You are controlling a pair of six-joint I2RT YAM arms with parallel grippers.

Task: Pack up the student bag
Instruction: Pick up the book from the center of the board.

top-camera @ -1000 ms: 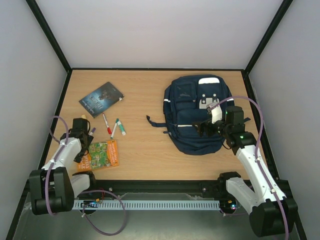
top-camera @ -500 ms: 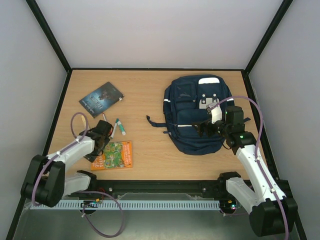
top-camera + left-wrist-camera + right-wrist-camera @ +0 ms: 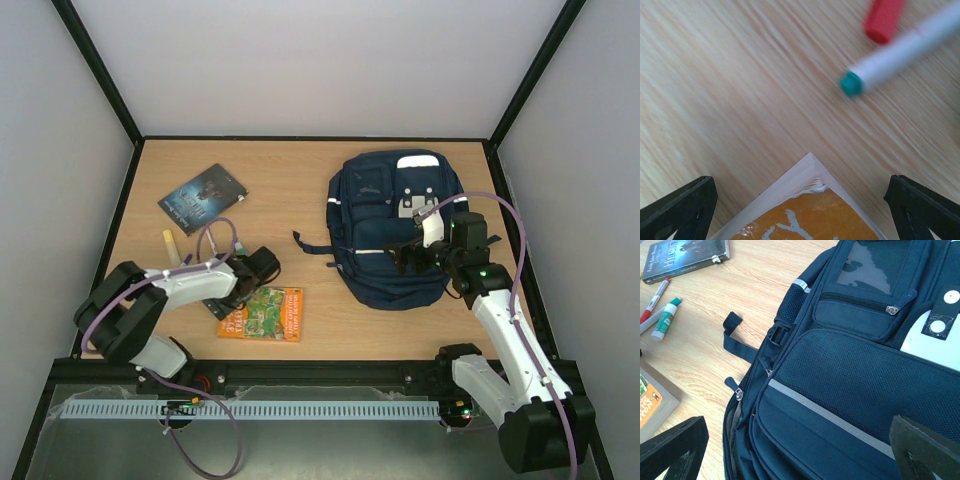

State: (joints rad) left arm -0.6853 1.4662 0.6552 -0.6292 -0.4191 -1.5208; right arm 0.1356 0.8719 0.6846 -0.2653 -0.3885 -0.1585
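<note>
directly beneath the wide-open, empty right gripper (image 3: 405,258): the student bag (image 3: 385,205), long axis running away from the robot; well off to the right of the left gripper (image 3: 265,266), likewise spread apart, low over a corner of the orange book (image 3: 268,315); hence far nearer the right one.

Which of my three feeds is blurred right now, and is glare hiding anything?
Left wrist view: the white marker with a green end and the red cap are smeared and the wood grain is streaky; the orange book corner reads sharper. Right wrist view: crisp on the navy-blue fabric backpack, zips legible. Top view: even soft light, faint shadows, no glare on the wooden table.
</note>
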